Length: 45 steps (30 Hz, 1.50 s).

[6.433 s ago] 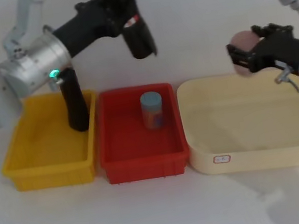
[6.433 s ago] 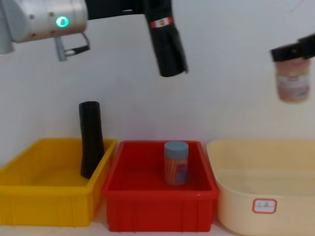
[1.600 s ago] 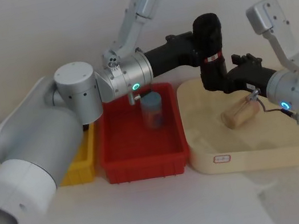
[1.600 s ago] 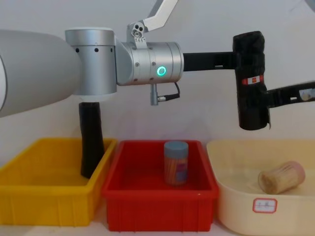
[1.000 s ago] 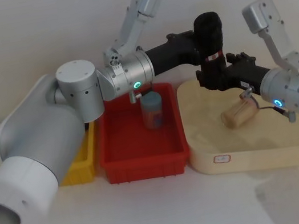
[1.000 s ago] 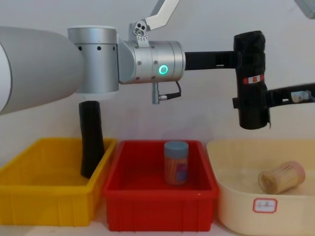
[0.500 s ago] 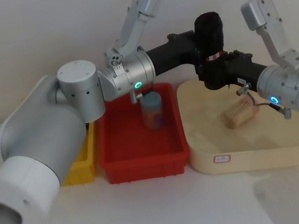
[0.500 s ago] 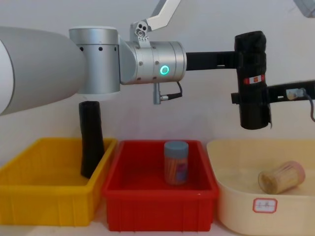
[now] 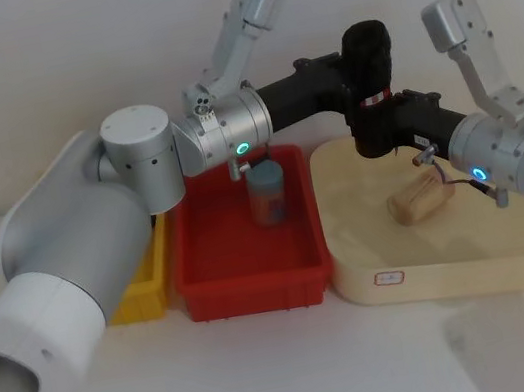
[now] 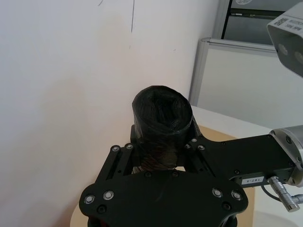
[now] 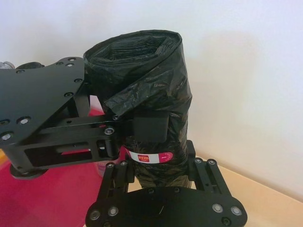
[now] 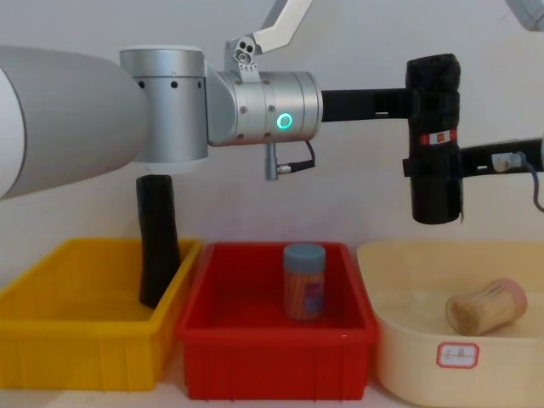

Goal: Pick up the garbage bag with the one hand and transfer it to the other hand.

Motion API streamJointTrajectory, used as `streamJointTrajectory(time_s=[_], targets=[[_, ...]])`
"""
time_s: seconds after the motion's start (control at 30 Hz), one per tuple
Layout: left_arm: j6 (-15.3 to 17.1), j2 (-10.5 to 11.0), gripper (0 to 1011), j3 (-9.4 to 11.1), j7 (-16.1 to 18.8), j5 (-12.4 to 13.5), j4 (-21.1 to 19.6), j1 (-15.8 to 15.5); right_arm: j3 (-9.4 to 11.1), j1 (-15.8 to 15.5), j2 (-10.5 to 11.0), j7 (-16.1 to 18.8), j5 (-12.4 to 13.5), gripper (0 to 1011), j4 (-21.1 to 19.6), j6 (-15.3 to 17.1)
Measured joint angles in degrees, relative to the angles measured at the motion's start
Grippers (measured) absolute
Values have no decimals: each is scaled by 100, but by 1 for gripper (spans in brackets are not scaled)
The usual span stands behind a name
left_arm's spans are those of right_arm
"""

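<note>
Garbage bag (image 12: 434, 140), a short thick roll of black plastic with a small red-and-white label band, held upright in the air above the near-left part of the cream tray, gripped from two sides at once. Left gripper (image 12: 413, 102), the long black claw on the silver arm with the green ring light, reaching in from the left and clamped on the roll's upper part, above the label. Right gripper (image 12: 425, 167), the long black claw on the blue-lit silver arm, coming in from the right and closed on the roll's lower part, just below the label; in the right wrist view its fingers (image 11: 197, 164) pressed to either side of the roll under the red-and-white band.

Yellow plastic bin (image 12: 83, 336) at the left, holding a taller, slimmer plain black roll (image 12: 157, 242) that stands leaning against the bin's right wall. Red plastic bin (image 12: 274, 341) in the middle, touching the yellow one, with a small cylindrical jar (image 12: 303, 281) standing upright inside, blue-grey lid on top and orange contents below. Cream-coloured oval tray (image 12: 459, 355) at the right, with a small white red-edged label on its front wall, holding a tan cylindrical container (image 12: 485, 305) lying on its side near the tray's middle.
</note>
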Motion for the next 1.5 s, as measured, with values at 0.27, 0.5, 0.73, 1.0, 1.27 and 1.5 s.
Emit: streamJointTrajectory(time_s=[0.27, 0.5, 0.73, 1.0, 1.27, 1.5], targets=[[0, -4, 379, 1, -3, 0, 4, 0, 3, 6, -5, 5, 2, 579, 15, -12], [-1, -6, 456, 1, -5, -1, 4, 0, 3, 11, -10, 8, 2, 578, 22, -21], [0, -6, 645, 1, -5, -1, 4, 0, 3, 15, -13, 8, 2, 576, 27, -26], [1, -6, 870, 1, -4, 0, 4, 0, 3, 21, -13, 7, 2, 576, 32, -27], [1, -5, 1000, 1, -2, 0, 3, 1, 100, 67, -10, -143, -52, 576, 58, 22], [1, -5, 1000, 0, -1, 0, 4, 0, 304, 121, -1, -406, -113, 576, 89, 123]])
